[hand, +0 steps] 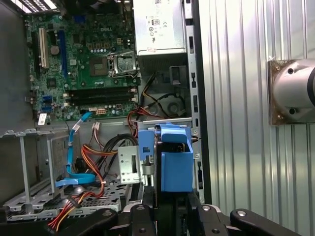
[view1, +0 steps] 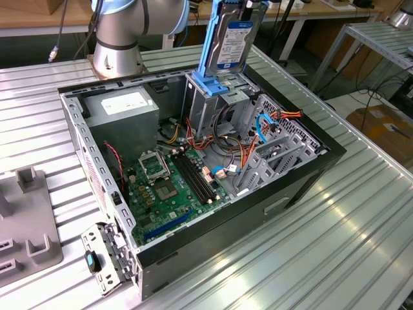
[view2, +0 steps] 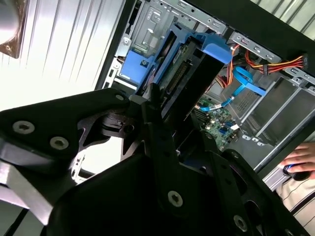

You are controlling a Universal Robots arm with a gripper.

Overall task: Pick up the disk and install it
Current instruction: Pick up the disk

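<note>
The disk (view1: 230, 35) is a silver hard drive with a white-and-blue label in a bright blue carrier frame. It stands upright, its lower end at the top opening of the metal drive cage (view1: 210, 110) at the back of the open computer case (view1: 303, 174). In both wrist views my gripper (hand: 165, 204) is shut on the disk (hand: 175, 157), seen end-on over the cage. In the second wrist view the black fingers (view2: 157, 128) clamp the disk (view2: 197, 61) from both sides.
Inside the case lie a grey power supply (view1: 122, 106), the green motherboard (view1: 169, 184) and orange and blue cables (view1: 261, 126). The arm's base (view1: 119, 45) stands behind the case. A grey fixture (view1: 26, 223) sits at the exterior view's left. A person's hand (view2: 301, 164) rests beside the case.
</note>
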